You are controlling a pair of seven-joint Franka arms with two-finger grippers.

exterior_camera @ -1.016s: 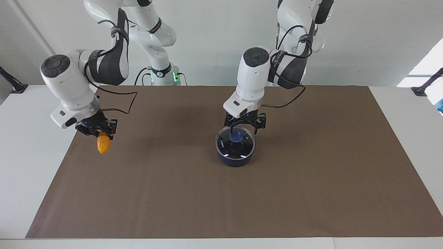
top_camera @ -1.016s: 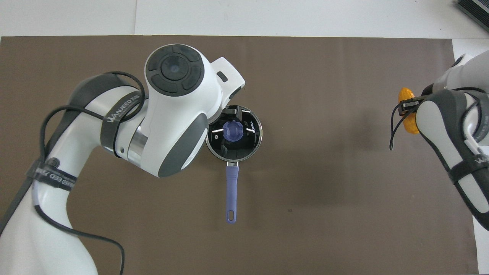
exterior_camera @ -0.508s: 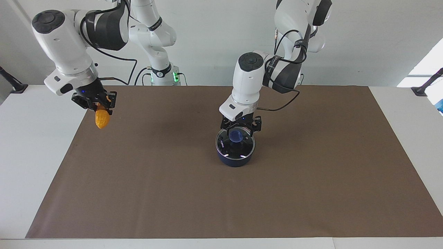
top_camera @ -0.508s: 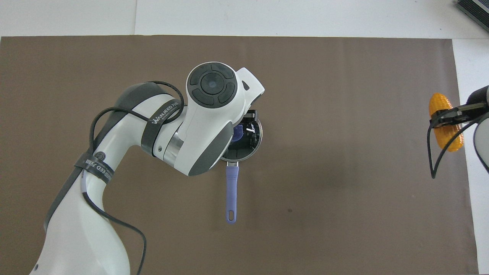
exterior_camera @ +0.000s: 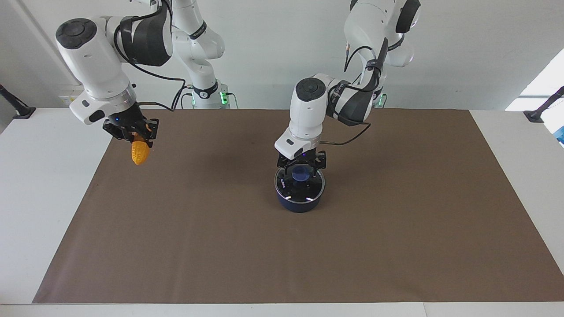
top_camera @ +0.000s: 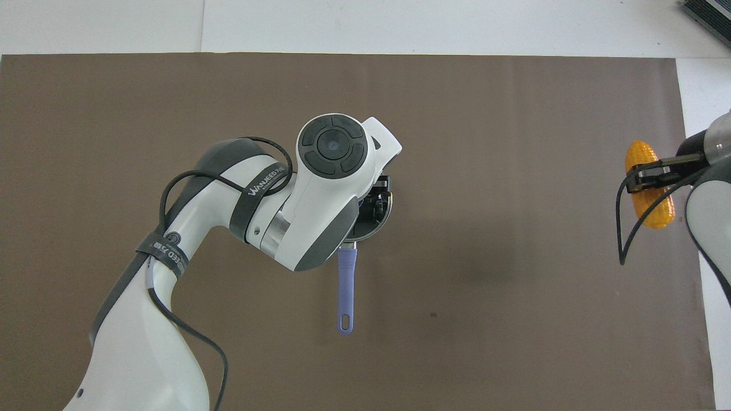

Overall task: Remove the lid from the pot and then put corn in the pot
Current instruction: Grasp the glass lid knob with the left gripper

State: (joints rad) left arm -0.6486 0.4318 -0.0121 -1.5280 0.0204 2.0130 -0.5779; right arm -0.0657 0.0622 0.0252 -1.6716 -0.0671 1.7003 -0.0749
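Note:
The dark navy pot (exterior_camera: 300, 201) stands mid-mat with the glass lid (exterior_camera: 288, 187) on it; its blue knob (exterior_camera: 301, 173) shows on top. My left gripper (exterior_camera: 302, 168) is down at the knob, open, a finger on either side of it. In the overhead view the left wrist covers most of the lid (top_camera: 381, 209), and the pot's blue handle (top_camera: 346, 285) points toward the robots. My right gripper (exterior_camera: 136, 139) is shut on the yellow-orange corn (exterior_camera: 140, 152) and holds it in the air over the mat's edge at the right arm's end; the corn (top_camera: 652, 194) lies level, crosswise in the right gripper (top_camera: 651, 177).
A brown mat (exterior_camera: 396, 229) covers most of the white table (exterior_camera: 39, 185). Black clamp posts stand at the table's corners nearest the robots (exterior_camera: 539, 112) (exterior_camera: 17, 110). A dark device (top_camera: 708, 14) lies off the mat, farthest from the robots.
My left gripper came down from just above the lid to the knob. My right gripper rose with the corn and shifted a little toward the robots.

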